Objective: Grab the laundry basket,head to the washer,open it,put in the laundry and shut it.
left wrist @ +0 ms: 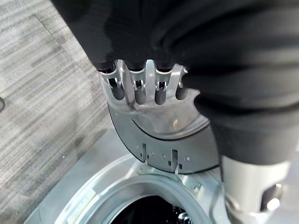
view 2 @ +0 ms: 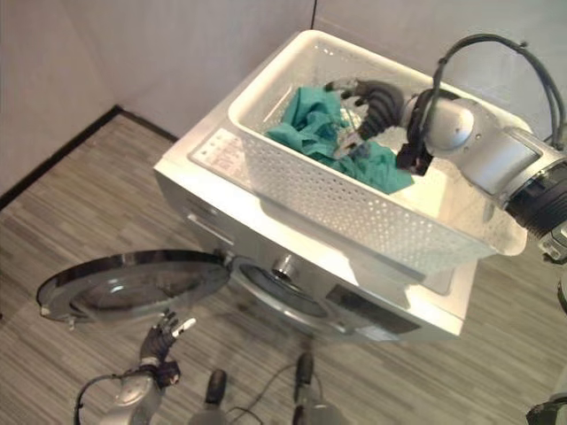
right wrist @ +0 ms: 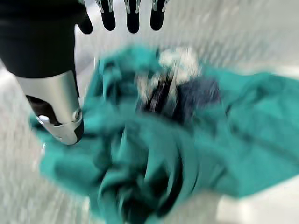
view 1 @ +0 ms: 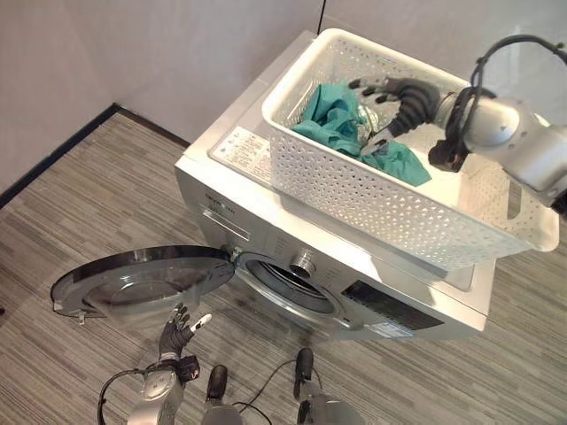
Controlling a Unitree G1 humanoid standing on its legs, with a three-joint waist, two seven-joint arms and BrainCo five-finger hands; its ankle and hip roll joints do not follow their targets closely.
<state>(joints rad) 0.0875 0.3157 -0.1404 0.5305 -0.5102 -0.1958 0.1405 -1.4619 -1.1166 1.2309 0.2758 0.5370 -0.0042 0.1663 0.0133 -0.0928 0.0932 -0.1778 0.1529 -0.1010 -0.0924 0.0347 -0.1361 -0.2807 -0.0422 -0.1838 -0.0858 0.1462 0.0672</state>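
A white perforated laundry basket (view 1: 354, 190) stands on top of the silver washer (view 1: 232, 150). Inside it lies crumpled teal laundry (view 1: 330, 115) with a dark patterned piece (right wrist: 180, 93) among it. My right hand (view 1: 394, 96) hovers in the basket just above the laundry, fingers (right wrist: 133, 14) spread and straight, holding nothing. The washer's round door (view 1: 142, 279) hangs open to the left, baring the drum opening (view 1: 292, 285). My left hand (view 1: 177, 333) is low by the door's near edge, open, its fingers (left wrist: 140, 86) straight, clear of the door's rim (left wrist: 163, 135).
Grey striped floor (view 1: 80, 212) spreads left of and before the washer. White walls with a dark skirting (view 1: 53, 159) stand behind. The open door takes up the space low at the washer's left front.
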